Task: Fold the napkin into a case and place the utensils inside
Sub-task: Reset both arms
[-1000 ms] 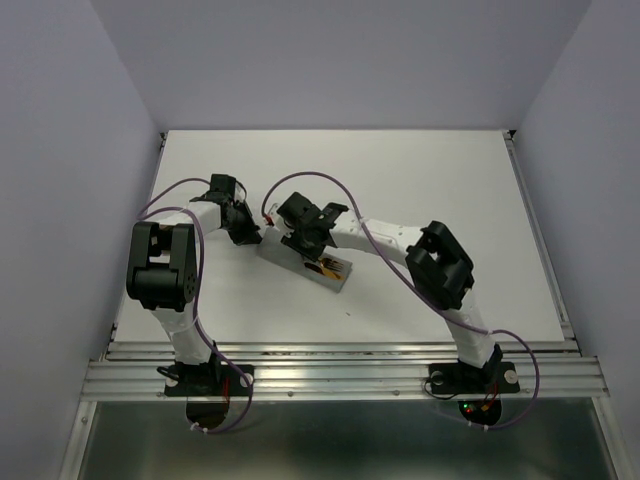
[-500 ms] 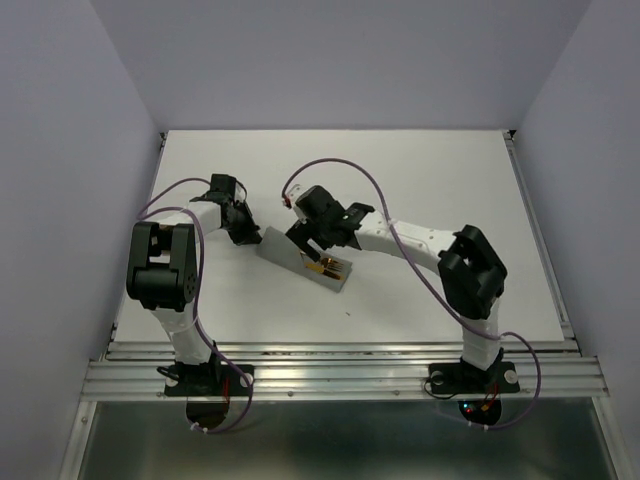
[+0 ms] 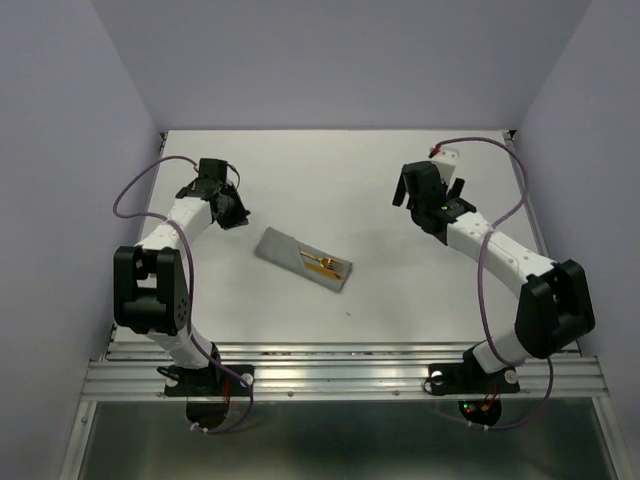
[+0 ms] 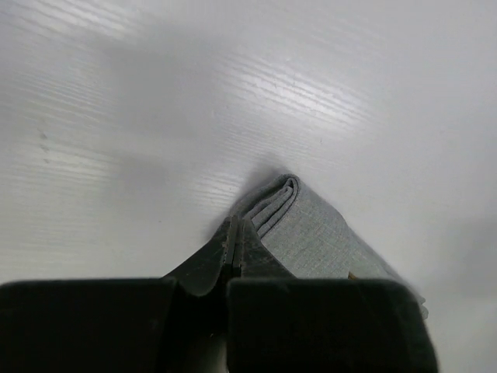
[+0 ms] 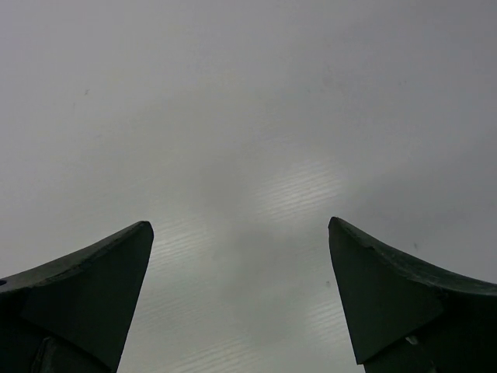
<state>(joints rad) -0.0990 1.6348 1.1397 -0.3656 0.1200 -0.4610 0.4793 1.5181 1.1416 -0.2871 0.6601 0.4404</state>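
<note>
The napkin lies folded as a narrow grey case (image 3: 298, 257), set diagonally in the middle of the table. The golden utensils (image 3: 323, 265) show at its lower-right end. My left gripper (image 3: 238, 220) is shut, its tips a little left of the case's upper-left corner and holding nothing. In the left wrist view the shut fingertips (image 4: 235, 227) point at the layered fold of the case (image 4: 311, 229). My right gripper (image 3: 418, 196) hangs open at the back right, far from the case. The right wrist view shows only bare table between the tips of the right gripper (image 5: 238, 224).
The white table (image 3: 400, 290) is bounded by grey walls at the back and both sides. A metal rail (image 3: 340, 375) runs along the near edge, with both arm bases on it. The purple cables loop above each arm.
My right arm has pulled away from the case to the back right, and its gripper has opened wide. My left arm has drawn back to the left, off the case's corner.
</note>
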